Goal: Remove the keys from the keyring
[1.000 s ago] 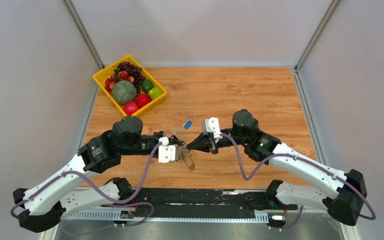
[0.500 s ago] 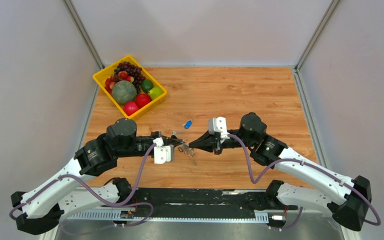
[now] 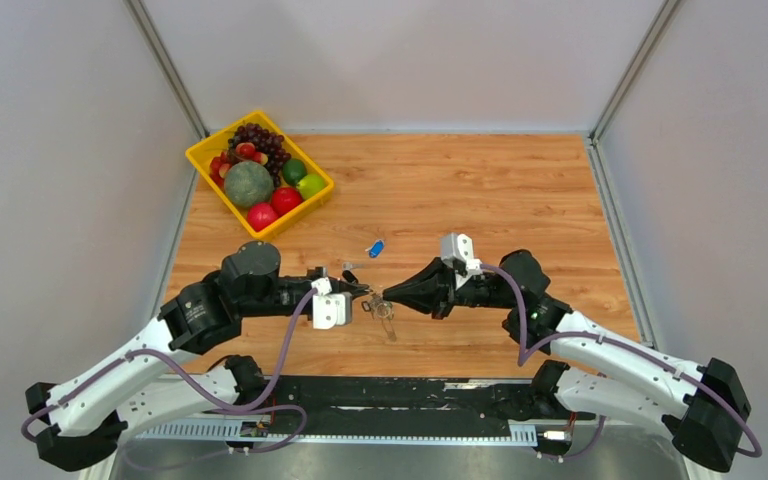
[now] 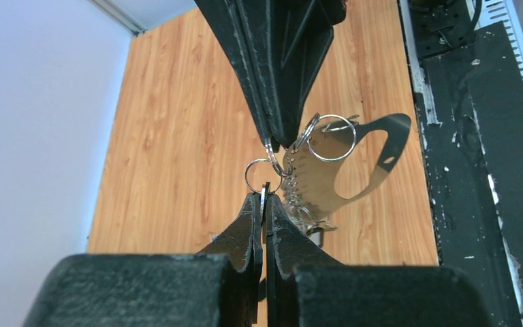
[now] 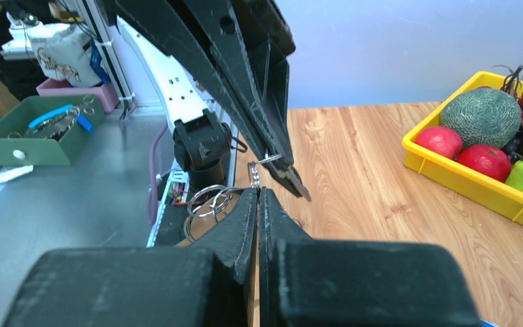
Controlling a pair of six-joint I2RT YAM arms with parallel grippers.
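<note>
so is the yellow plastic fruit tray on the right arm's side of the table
No, the yellow plastic fruit tray sits at the far left corner of the wooden table, on the left arm's side.

Both arms stretched well above the table toward the middle, the left gripper (image 3: 360,293) and right gripper (image 3: 390,296) both pinched tight, tips nearly meeting.

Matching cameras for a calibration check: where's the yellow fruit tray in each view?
Top external: yellow fruit tray, upper left.
Left wrist: not in it.
Right wrist: right edge, mid-height.
Shared landmark: the wooden table, seen in all three views.
</note>
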